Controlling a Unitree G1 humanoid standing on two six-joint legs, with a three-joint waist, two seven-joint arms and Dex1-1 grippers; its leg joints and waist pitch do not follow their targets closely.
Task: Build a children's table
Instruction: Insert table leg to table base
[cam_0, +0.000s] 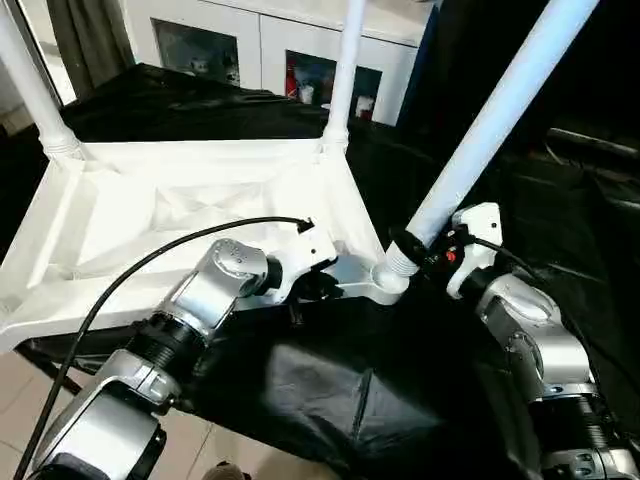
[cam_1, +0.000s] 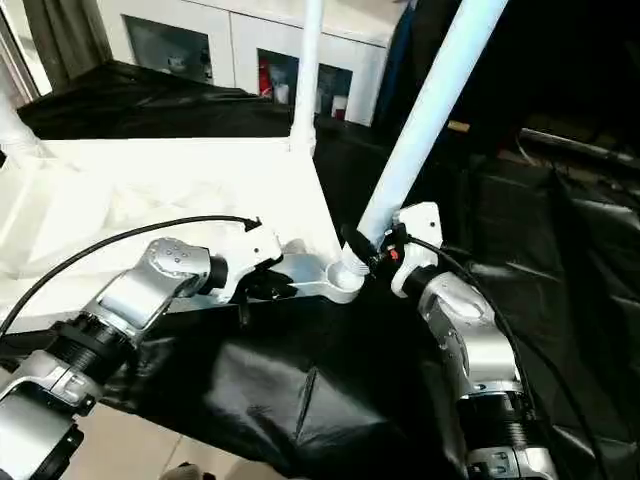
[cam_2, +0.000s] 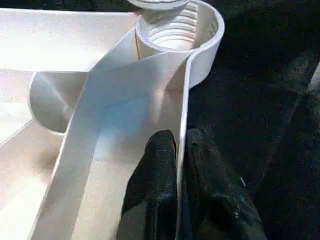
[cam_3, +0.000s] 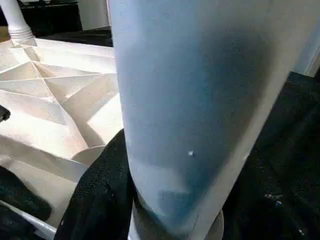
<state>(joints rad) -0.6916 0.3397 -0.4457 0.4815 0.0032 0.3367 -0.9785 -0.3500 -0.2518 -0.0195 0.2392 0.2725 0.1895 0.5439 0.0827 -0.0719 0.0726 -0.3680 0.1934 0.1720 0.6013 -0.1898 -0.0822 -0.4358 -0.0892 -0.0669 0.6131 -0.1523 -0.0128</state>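
Pinching tabletop (cam_0: 120, 210) rim, left gripper (cam_2: 181, 150); right gripper (cam_0: 420, 255) clasps leg (cam_0: 500, 115)

lived-in room set up as a robot test space, white glass-door cabinet (cam_0: 270, 50) with small trinkets behind the panes, grey curtain (cam_0: 85, 35) by a bright window, black cloth (cam_0: 330, 400) draped over the work surface

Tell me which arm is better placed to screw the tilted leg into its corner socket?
Probably the right: its gripper holds the tilted leg just above the corner socket, while the left gripper pinches the tabletop rim.
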